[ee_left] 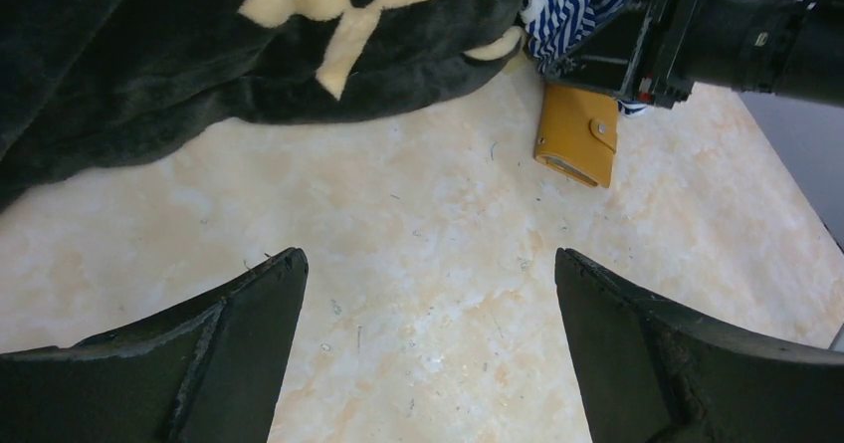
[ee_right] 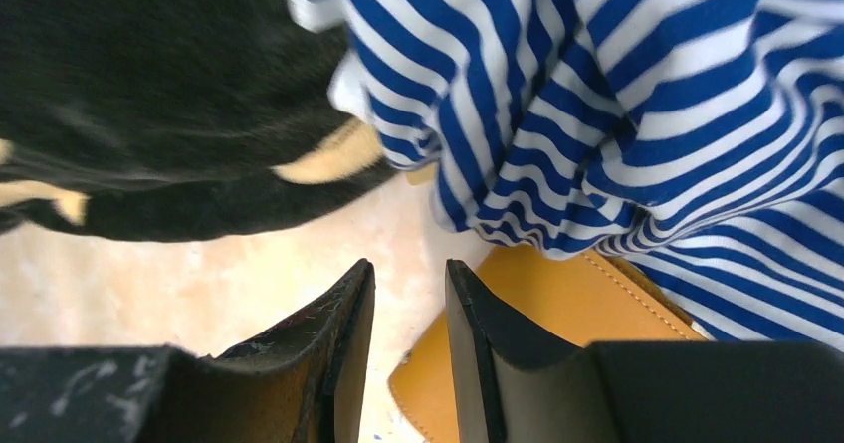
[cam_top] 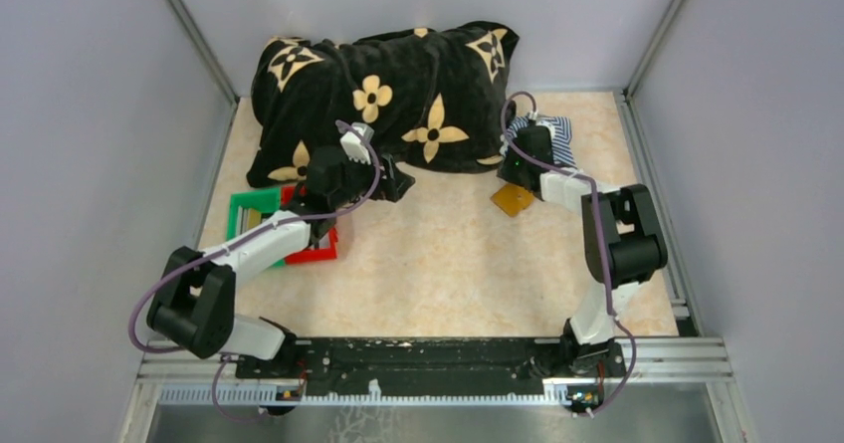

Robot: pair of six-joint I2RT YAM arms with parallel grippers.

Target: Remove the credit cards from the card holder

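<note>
Reaching the left arm (cam_top: 264,244) up from its base at the lower left of the overhead view. Folding the elbow back near the front edge of the counter (cam_top: 448,264) and slanting the forearm up and right over the green bin (cam_top: 249,209) and the red bin (cam_top: 318,252). Ending with the wrist at the hem of the black flowered blanket (cam_top: 388,95). Holding the left jaws wide apart over bare counter, gripping nothing, with both dark fingers (ee_left: 229,363) sitting at the lower corners of the left wrist view.

Rising with the right arm (cam_top: 597,224) from the lower right, bending the elbow out at the right side and angling the forearm up and left. Tipping the wrist down at the edge of the striped blue-white cloth (cam_top: 559,136). Holding the right jaws narrowly apart, just a slim gap showing between them. Glimpsing counter through that gap, plus the near edge of the card holder (ee_right: 557,304). Overlapping the holder with the right-hand jaw in the right wrist view; hard to tell whether touching it.

Spotting the tan-orange card holder lying folded flat on the counter, right of centre in the overhead view, just below the right jaws. Showing its little tab face up, far end slipping under the cloth's hem.
</note>
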